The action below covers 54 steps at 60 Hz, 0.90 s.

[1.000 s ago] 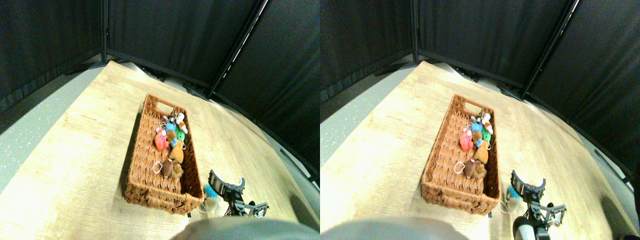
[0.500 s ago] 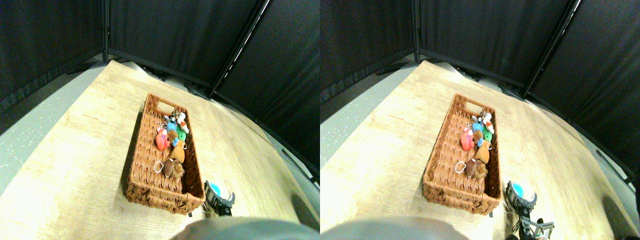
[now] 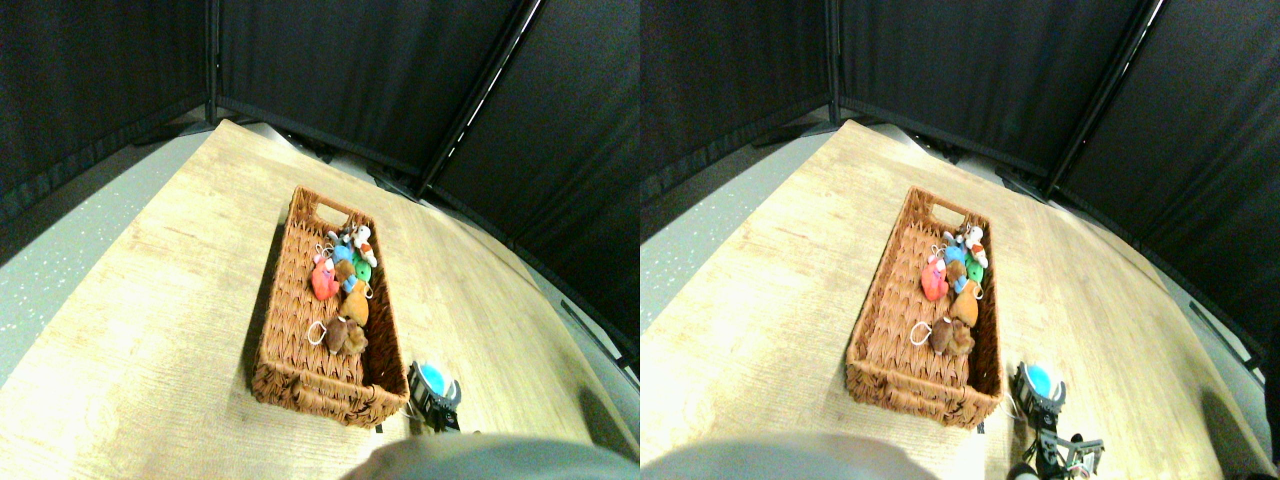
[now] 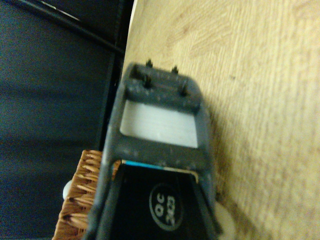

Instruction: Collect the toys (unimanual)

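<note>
Sitting at about 5 o'clock on the wood table (image 3: pixel 150 300), the right gripper (image 3: pixel 433 392) is just beside the basket (image 3: pixel 300 385) near corner, w/ a blue toy (image 3: pixel 432 376) showing right at it. Can't tell if the jaws are wide, narrow or actually clamping it, tbh. Other toys (image 3: pixel 342 285) are piled inside the basket, along its 3 o'clock wall. Wrist cam: dark jaw frame, basket edge (image 4: pixel 80 200) beside it.
</note>
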{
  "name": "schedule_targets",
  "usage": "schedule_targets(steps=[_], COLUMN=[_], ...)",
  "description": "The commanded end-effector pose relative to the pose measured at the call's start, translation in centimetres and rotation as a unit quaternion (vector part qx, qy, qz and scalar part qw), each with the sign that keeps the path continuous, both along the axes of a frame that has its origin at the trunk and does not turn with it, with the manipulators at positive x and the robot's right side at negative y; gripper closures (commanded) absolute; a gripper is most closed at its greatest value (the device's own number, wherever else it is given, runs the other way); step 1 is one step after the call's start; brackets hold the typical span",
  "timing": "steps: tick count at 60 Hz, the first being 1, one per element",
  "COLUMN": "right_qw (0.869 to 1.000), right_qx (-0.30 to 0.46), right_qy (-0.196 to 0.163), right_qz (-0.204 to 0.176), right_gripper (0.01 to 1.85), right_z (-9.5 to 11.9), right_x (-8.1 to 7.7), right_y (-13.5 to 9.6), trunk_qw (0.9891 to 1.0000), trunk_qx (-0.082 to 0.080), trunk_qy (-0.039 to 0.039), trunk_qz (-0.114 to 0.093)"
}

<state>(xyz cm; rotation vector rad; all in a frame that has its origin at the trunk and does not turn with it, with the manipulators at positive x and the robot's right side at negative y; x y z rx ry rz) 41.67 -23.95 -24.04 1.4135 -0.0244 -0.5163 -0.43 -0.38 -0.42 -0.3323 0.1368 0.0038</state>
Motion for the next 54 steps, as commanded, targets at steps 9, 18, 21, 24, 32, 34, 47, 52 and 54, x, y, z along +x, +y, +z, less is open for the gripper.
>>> schedule_targets(steps=[9,18,21,24,32,34,47,52,54], right_qw=[0.998,0.997,0.997,0.997,0.996,0.996,0.989,0.984,0.984], right_qx=[-0.031,-0.068,-0.078,-0.072,-0.08,-0.086,-0.118,-0.116,-0.116], right_qy=[0.001,0.004,-0.001,-0.005,-0.014,-0.012,-0.011,-0.026,-0.026], right_qz=[-0.045,-0.025,-0.013,-0.013,0.021,0.027,0.09,0.129,0.135], right_gripper=[1.8,1.8,1.79,1.79,1.79,1.79,1.8,1.8,1.8], right_z=[0.4,1.1,1.5,1.8,3.0,3.2,5.8,7.1,7.4], right_x=[0.8,1.2,1.4,1.4,2.0,2.1,3.4,4.3,4.5], right_y=[-0.1,0.0,0.0,0.2,0.6,0.6,2.0,3.0,3.2], trunk_qw=[0.9999,0.9999,0.9999,0.9999,0.9999,0.9998,0.9996,0.9994,0.9994], trunk_qx=[-0.01,-0.011,-0.012,-0.012,-0.015,-0.017,-0.027,-0.032,-0.033], trunk_qy=[0.0119,0.0107,0.0098,0.0087,0.0038,0.0024,-0.0032,-0.0047,-0.0056], trunk_qz=[0.006,0.006,0.007,0.008,0.007,0.007,0.011,0.012,0.013])
